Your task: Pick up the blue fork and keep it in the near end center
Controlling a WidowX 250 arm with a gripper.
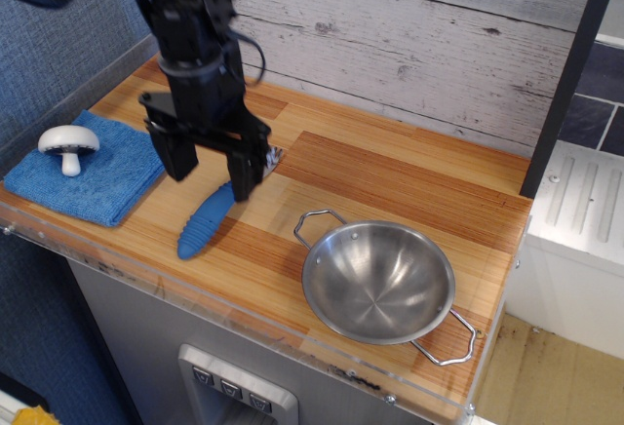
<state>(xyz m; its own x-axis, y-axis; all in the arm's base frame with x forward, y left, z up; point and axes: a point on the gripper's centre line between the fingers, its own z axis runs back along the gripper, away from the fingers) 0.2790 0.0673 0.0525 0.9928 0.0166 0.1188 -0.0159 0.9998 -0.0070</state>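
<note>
Blue fork point(207, 219): thick ribbed plastic handle, short silver tines partly hidden behind the arm; lies flat near the front edge of the surface point(390, 181), left of the bowl.
Fingers point(208, 167): black, spread wide apart, holding nothing, raised above the fork.
Surface: striped light and reddish wood laminate with a clear edge strip.
Bowl point(378, 281): round polished steel, two wire handles, nothing inside.
Cloth point(93, 173): folded blue terry, at the left end.
Mushroom point(68, 146): white, smooth, upright on the cloth.
</note>
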